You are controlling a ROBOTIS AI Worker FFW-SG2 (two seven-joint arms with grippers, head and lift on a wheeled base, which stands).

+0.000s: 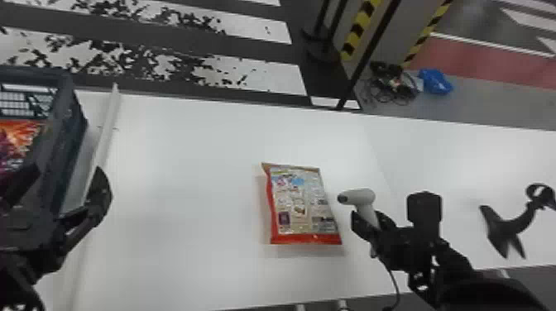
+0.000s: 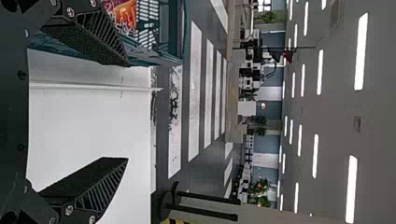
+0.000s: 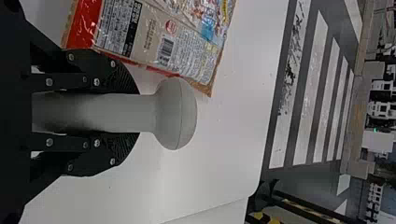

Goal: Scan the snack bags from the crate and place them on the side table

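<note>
From my station I have the snack bag (image 1: pixel 302 202) lying flat on the white desk (image 1: pixel 186 165), between the far edge and the near edge and well in from both. It sits closer to the seam (image 1: pixel 377 157) on the right than to the white strip (image 1: pixel 108 124) along the left. Its red end points toward the near edge, and in the right wrist view I can make out a barcode (image 3: pixel 166 50) on the upturned side. My right gripper (image 1: pixel 370 221) is pinching the handle of the scanner (image 1: pixel 360 196), one finger on each side, with the scanner's head just beside the bag's right side and facing it. A cable (image 1: pixel 392 275) runs from it toward the near edge. My left gripper (image 1: pixel 68 173) is spread wide with nothing between its fingers, near the strip and the crate (image 1: pixel 68 136). The crate stands left of the strip, toward the desk's far left corner, and an orange snack bag (image 1: pixel 16 140) shows inside it. Past the seam, a black stand (image 1: pixel 506 225) sits on the right-hand white surface (image 1: pixel 475 157), nearer its near edge than its far edge
</note>
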